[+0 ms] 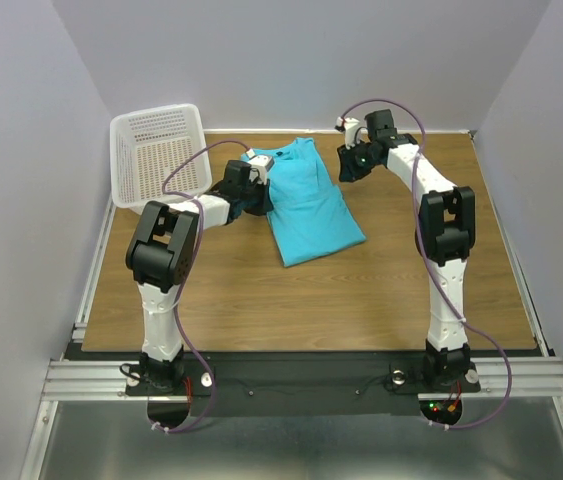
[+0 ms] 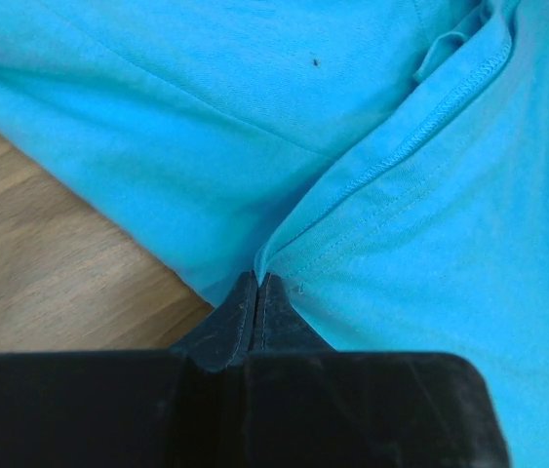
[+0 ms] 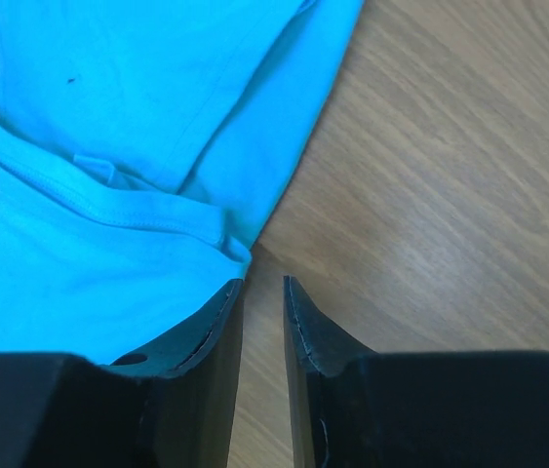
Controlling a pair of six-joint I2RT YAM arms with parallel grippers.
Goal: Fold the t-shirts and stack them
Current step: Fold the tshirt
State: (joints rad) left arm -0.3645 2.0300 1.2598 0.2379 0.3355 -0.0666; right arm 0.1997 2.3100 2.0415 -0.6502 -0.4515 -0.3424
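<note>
One turquoise t-shirt (image 1: 306, 200) lies on the far middle of the wooden table, narrowed lengthwise with its sides folded in and its neck toward the back wall. My left gripper (image 1: 253, 192) is at the shirt's left edge. In the left wrist view it (image 2: 257, 278) is shut on a pinch of the t-shirt (image 2: 401, 244) where a stitched hem folds over. My right gripper (image 1: 349, 166) is at the shirt's right edge about halfway along. In the right wrist view it (image 3: 262, 283) stands open by a narrow gap, bare wood between the fingers and the t-shirt (image 3: 108, 195) edge just left of them.
A white mesh basket (image 1: 161, 150) stands tilted at the table's far left corner, close behind the left arm. Bare wooden table (image 1: 361, 300) stretches in front of the shirt. Grey walls close in on three sides.
</note>
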